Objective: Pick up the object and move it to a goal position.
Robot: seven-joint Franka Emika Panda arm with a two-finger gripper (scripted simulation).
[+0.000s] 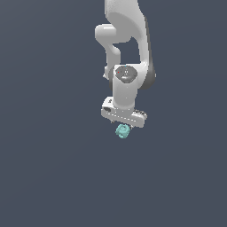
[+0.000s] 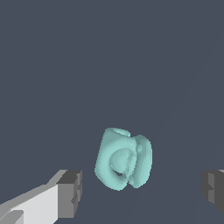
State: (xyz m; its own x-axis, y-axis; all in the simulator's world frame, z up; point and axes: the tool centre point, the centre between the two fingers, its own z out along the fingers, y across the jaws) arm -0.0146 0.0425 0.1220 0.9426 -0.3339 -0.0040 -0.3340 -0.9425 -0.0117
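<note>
Teal lumpy object (image 1: pixel 122 131) sits right under your pincer (image 1: pixel 123 125) in the exterior view, a small knobby cube-ish piece with a rounded hollow in its face. White arm (image 1: pixel 126 53) comes down from the top of that view, wrist pointing down, hand body just above the piece. You can't tell from that view whether the piece touches the fingers; they are hidden behind the hand body.

Wrist view gives you more: the object (image 2: pixel 124 158) lies between the two grey fingertips (image 2: pixel 70 194), with clear gaps on both sides. One finger shows with its white link behind it, the other is only a dark grey sliver at the far frame edge. So your pincer (image 2: pixel 141 190) is spread wide, nothing gripped, neither pad touching the piece.

Room around it: plain dark slate-blue surface (image 1: pixel 53 168) on every side in both views, with nothing else standing on it near the piece. No edge, rim or border of that surface shows anywhere, so you can't tell where it ends. Whether the object rests on it or hangs just above can't be told, since no shadow or contact line shows.
</note>
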